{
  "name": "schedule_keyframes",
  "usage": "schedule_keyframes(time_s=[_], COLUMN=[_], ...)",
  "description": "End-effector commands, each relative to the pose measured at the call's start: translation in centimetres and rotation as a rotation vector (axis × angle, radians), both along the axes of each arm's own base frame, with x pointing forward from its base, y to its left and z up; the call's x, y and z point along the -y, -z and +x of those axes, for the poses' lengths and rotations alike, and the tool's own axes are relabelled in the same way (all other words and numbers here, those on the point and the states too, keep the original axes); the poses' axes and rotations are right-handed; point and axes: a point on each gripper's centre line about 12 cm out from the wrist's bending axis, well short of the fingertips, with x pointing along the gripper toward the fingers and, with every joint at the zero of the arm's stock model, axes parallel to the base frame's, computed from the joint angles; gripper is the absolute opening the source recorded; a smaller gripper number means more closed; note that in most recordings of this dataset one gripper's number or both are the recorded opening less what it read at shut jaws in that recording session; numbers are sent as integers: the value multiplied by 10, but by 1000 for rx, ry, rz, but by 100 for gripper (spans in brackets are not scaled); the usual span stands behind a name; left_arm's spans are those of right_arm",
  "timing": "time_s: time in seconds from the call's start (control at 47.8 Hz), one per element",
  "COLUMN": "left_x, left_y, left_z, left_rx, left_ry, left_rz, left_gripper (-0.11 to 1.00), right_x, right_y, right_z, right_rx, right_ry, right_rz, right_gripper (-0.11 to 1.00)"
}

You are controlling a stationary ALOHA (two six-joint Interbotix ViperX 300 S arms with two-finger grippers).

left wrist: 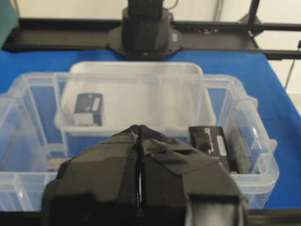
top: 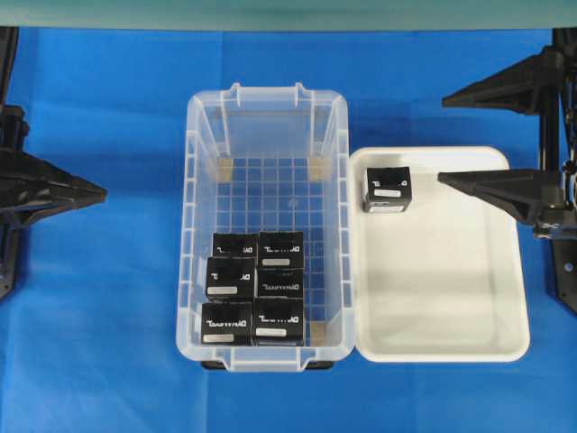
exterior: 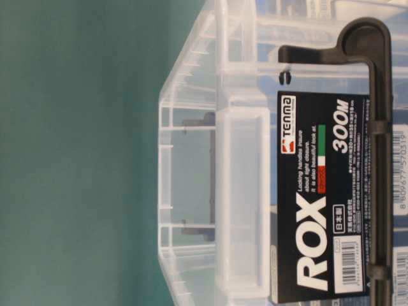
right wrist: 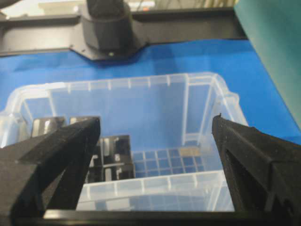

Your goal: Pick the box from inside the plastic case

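Note:
The clear plastic case [top: 191, 225] stands in the middle of the blue cloth. Several black boxes [top: 280, 250] with white lettering lie packed at its near end. One more box [top: 388, 189] lies in the white tray [top: 442, 289] to the case's right. My left gripper [top: 101, 191] is shut and empty, left of the case and clear of it. In the left wrist view its tips [left wrist: 139, 128] meet before the case wall [left wrist: 244, 117]. My right gripper [top: 442, 140] is open and empty, at the tray's far right corner. The right wrist view shows it [right wrist: 156, 120] facing the case [right wrist: 141, 82] and the boxes [right wrist: 115, 150].
The table-level view shows the case's end wall [exterior: 242, 191] close up, with a black ROX label [exterior: 319, 197]. The far half of the case floor is bare grid. Black arm frames stand at both table sides.

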Motion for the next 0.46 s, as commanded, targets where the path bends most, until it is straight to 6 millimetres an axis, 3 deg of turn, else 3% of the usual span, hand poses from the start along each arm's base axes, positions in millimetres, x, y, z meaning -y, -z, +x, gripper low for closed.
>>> schedule_keyframes(time_s=[0.0,0.439], left_x=[0,0], left_y=[-12,-11], left_z=[2,2], left_rx=[28,25], left_ry=[0,-1], left_rz=[2,2], left_gripper=[-6,-6], right_x=[-1,-1], right_y=[-3,3], right_z=[0,0], right_rx=[17,2], right_ry=[-2,-2], right_rz=[3,4], right_gripper=[98,98])
